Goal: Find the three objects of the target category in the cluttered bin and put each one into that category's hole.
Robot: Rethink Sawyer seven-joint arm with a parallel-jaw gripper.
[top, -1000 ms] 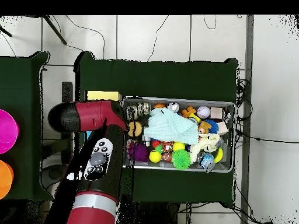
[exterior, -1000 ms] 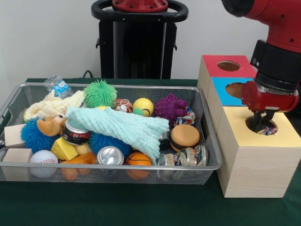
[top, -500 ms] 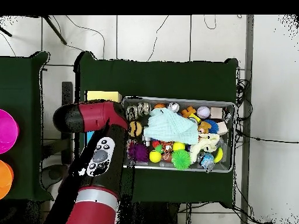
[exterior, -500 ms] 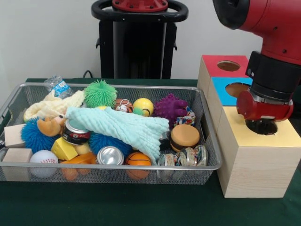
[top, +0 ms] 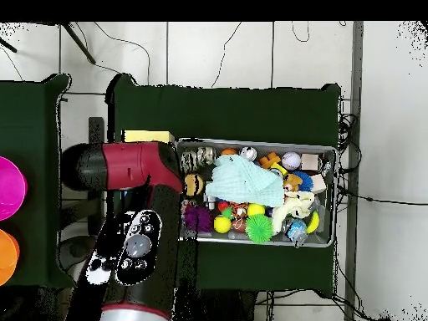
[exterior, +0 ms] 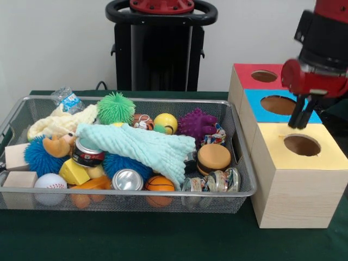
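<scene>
The gripper [exterior: 302, 120] hangs above the yellow-topped box [exterior: 296, 182], just behind and over its round hole [exterior: 302, 145]. Its two dark fingers [exterior: 298, 113] sit close together with nothing between them — closed and empty. Behind that box stand the blue-topped box [exterior: 274, 104] and the red-topped box [exterior: 261, 75], each with its own hole.

To the left, the wire mesh bin [exterior: 125, 191] is packed. A pale mint cloth [exterior: 147, 148] drapes across the middle. Around it lie a green spiky ball [exterior: 116, 107], a purple spiky ball [exterior: 197, 124], a yellow ball [exterior: 165, 123], a toy burger [exterior: 213, 157], a mini basketball [exterior: 160, 184], a baseball [exterior: 50, 182], two cans [exterior: 128, 180], wooden blocks [exterior: 16, 179] and a crushed water bottle [exterior: 66, 99].

From overhead, the red arm [top: 134, 167] covers the boxes beside the bin [top: 255, 144].
</scene>
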